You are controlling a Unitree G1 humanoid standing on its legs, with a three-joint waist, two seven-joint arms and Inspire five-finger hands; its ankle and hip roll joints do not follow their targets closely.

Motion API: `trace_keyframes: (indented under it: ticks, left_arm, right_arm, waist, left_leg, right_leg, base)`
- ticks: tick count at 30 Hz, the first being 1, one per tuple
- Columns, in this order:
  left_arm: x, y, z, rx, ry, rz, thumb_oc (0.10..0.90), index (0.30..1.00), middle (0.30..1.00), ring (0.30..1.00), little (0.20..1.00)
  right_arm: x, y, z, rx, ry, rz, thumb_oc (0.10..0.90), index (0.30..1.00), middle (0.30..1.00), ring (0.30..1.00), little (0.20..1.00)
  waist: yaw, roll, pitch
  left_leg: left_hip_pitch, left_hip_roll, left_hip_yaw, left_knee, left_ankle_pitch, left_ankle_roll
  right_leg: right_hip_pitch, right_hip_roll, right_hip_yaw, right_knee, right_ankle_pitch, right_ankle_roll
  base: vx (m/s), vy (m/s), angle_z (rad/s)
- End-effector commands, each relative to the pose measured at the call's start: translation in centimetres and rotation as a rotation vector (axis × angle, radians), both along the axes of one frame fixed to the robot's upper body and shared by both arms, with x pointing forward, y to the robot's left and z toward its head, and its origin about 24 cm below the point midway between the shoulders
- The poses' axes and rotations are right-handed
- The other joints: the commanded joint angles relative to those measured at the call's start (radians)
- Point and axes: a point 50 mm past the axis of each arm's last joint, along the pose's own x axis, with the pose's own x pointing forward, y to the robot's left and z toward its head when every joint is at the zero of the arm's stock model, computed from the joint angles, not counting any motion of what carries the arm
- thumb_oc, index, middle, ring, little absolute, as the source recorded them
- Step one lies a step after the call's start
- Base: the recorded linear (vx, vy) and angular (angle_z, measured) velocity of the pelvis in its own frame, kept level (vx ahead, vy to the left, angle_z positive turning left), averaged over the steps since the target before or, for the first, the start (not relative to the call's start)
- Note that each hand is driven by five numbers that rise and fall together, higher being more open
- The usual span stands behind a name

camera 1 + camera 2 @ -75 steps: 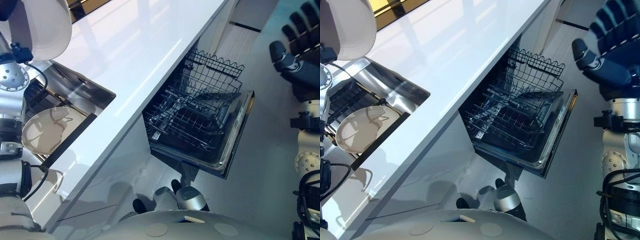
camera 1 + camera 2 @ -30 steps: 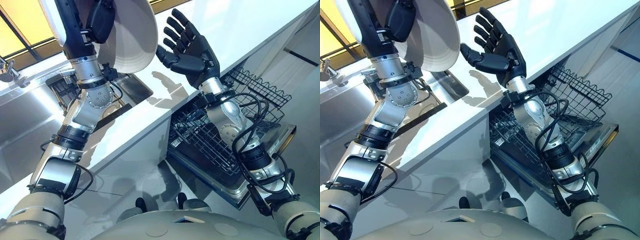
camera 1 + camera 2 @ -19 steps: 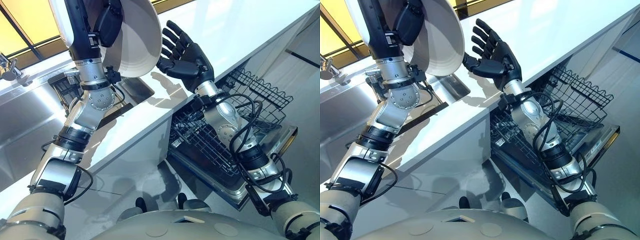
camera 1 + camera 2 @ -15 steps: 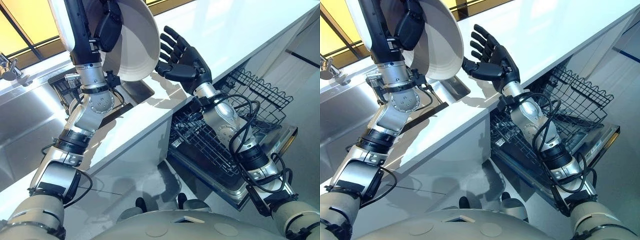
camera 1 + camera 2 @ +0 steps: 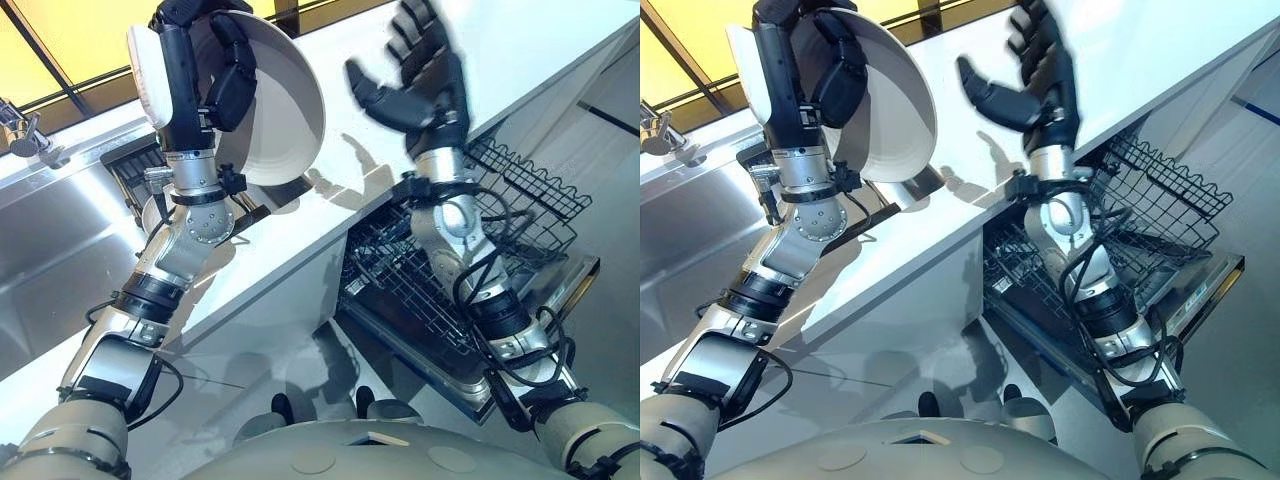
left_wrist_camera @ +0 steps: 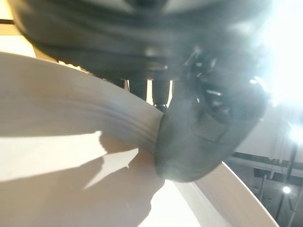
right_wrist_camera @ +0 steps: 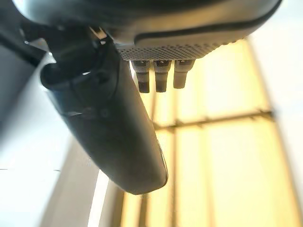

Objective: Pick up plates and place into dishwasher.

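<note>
A white plate [image 5: 268,118] is held up on edge above the white counter [image 5: 520,50], with my left hand [image 5: 205,62] shut on its rim. In the left wrist view the thumb [image 6: 199,137] presses on the plate's [image 6: 66,179] inner face. My right hand [image 5: 422,78] is raised a little to the right of the plate, apart from it, open, its fingers spread and holding nothing; its thumb [image 7: 116,132] sticks out straight. The dishwasher's lower rack [image 5: 470,235] is pulled out over the open door [image 5: 545,310], below the counter's edge at the right.
A steel sink [image 5: 60,240] lies at the left, with a faucet [image 5: 25,135] behind it. Part of another pale plate [image 5: 150,212] peeks out in the sink behind my left arm. Grey floor [image 5: 600,200] lies beyond the dishwasher door.
My right hand has moved in from the far right toward the plate, fingers now pointing upward. My left hand has lowered the plate a little, still holding it.
</note>
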Motion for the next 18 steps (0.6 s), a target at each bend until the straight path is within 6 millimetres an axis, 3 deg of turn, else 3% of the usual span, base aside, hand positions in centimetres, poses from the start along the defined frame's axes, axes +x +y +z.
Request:
trace_keyframes:
  ticks: [1,7,18]
  left_arm:
    - [-0.2,0.7,3.9,0.0,-0.172,0.035,0.1,0.3,0.3,0.3,0.2]
    - [0.2,2.1,3.6,-0.036,-0.128,0.055,0.1,0.3,0.3,0.3,0.2]
    - [0.7,1.9,3.3,-0.025,-0.121,0.049,0.1,0.3,0.3,0.3,0.2]
  right_arm:
    - [-2.0,0.1,6.0,0.025,-0.324,0.035,0.8,0.9,0.9,0.9,0.9]
    - [-1.0,1.1,4.6,0.009,-0.158,0.278,0.8,0.9,0.9,0.9,0.9]
    - [-1.9,4.7,3.2,0.16,-0.024,0.672,0.8,0.9,0.9,0.9,0.9]
  waist:
    - [0.004,0.017,-0.098]
    - [0.003,0.015,-0.105]
    - [0.0,0.006,-0.107]
  left_leg:
    - [0.005,-0.053,-0.046,0.004,-0.087,0.033]
    - [0.003,-0.051,-0.05,0.005,-0.083,0.026]
    - [0.0,-0.049,-0.042,0.005,-0.079,0.025]
  right_leg:
    - [-0.052,0.087,-0.045,0.096,-0.064,-0.002]
    - [-0.051,0.084,-0.051,0.095,-0.067,-0.004]
    - [-0.052,0.083,-0.053,0.086,-0.06,-0.003]
  base:
    - [0.0,0.0,0.0]
    - [0.0,0.003,-0.04]
    - [0.0,0.0,0.0]
